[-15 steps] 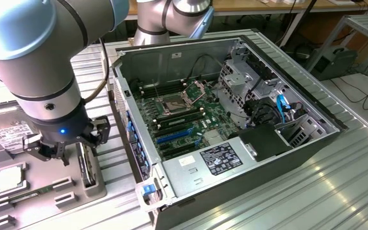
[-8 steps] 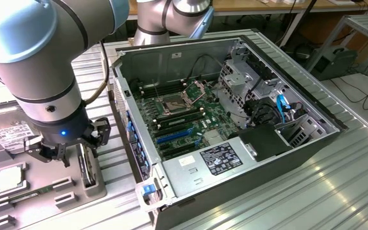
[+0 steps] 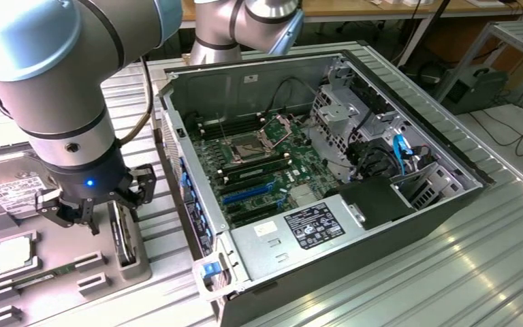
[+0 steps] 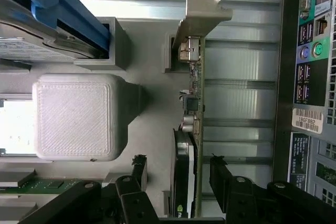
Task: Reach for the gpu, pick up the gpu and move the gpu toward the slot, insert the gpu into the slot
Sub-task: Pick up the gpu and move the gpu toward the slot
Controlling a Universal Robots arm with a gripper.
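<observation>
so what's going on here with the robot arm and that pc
A robot arm is poised over the gpu, a thin dark circuit card with a silver end bracket, standing on edge in a grey plastic tray beside the open computer case. Its fingers are open on either side of the card, not gripping it. The card is not yet lifted.

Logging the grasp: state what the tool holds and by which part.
Nothing is held. The open tool straddles the gpu without touching it, at the end away from its bracket.
</observation>
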